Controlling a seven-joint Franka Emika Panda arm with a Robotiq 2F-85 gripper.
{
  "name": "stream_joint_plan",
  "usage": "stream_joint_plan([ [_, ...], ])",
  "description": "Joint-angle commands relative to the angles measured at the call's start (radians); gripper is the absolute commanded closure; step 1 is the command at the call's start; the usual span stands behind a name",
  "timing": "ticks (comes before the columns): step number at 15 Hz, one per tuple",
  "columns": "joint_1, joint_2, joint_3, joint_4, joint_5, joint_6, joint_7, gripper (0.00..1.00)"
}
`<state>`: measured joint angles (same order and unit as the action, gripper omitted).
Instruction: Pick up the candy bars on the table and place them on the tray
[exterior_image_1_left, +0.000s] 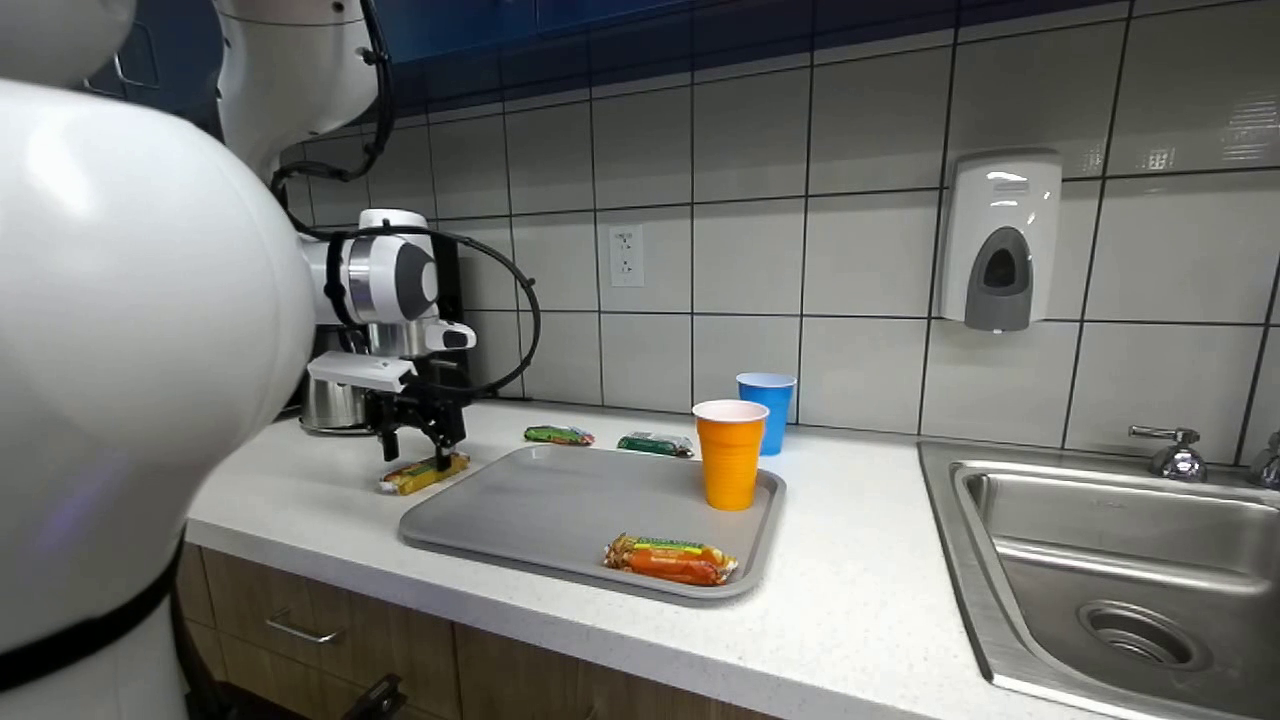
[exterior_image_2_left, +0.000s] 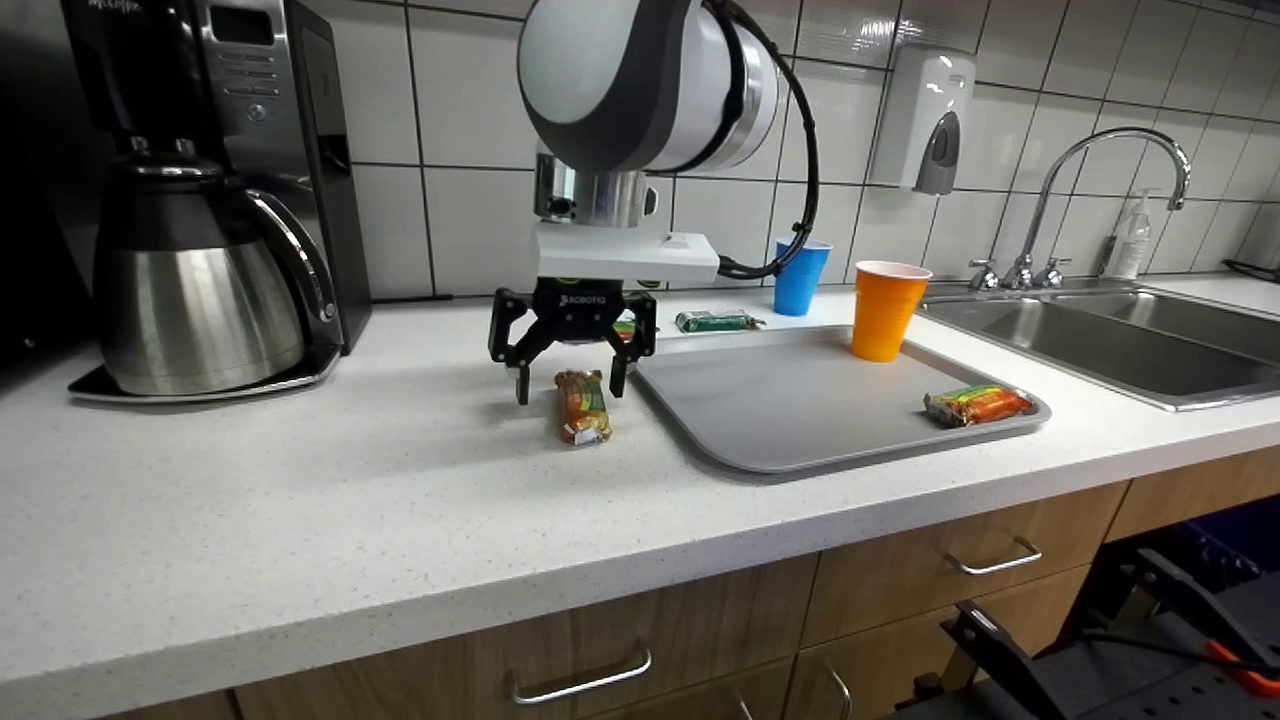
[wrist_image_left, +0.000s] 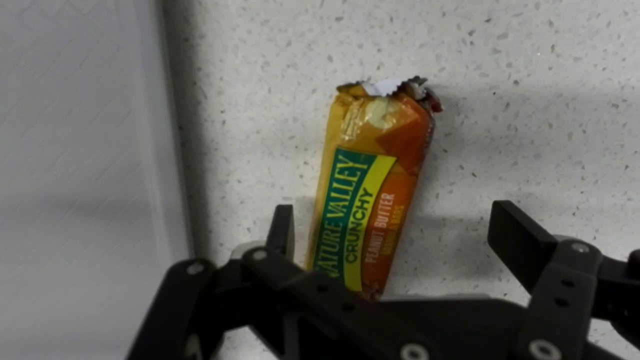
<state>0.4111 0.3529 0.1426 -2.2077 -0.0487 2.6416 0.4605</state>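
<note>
The yellow-orange candy bar lies on the white table (exterior_image_1_left: 840, 610) beside the tray (exterior_image_1_left: 545, 505) in both exterior views (exterior_image_1_left: 425, 475) (exterior_image_2_left: 583, 410). It also fills the middle of the wrist view (wrist_image_left: 367, 185). Two green candy bars (exterior_image_1_left: 558, 435) (exterior_image_1_left: 655, 444) lie behind the tray; in an exterior view one of them (exterior_image_2_left: 716, 321) shows fully and the other is mostly hidden by the gripper. My gripper (exterior_image_2_left: 570, 388) is open and empty above the yellow-orange bar. In the wrist view the bar lies between the fingers (wrist_image_left: 391, 222), nearer the left one, touching neither.
An orange-red packet (exterior_image_1_left: 672, 560) lies on the tray's front corner. An orange cup (exterior_image_1_left: 730, 460) stands on the tray, with a blue cup (exterior_image_1_left: 780, 425) behind it. A coffee maker with a steel jug (exterior_image_2_left: 200, 310) stands near the arm. A steel sink (exterior_image_1_left: 960, 580) is set in beyond the tray.
</note>
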Motion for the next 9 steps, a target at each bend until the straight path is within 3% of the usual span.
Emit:
stream_joint_plan([
  [1, 0.024, -0.006, -0.025, 0.008, -0.037, 0.005, 0.061, 0.25],
  [2, 0.025, -0.006, -0.027, 0.008, -0.038, 0.004, 0.063, 0.26],
  [9, 0.026, -0.009, -0.039, 0.003, -0.054, 0.008, 0.081, 0.82],
])
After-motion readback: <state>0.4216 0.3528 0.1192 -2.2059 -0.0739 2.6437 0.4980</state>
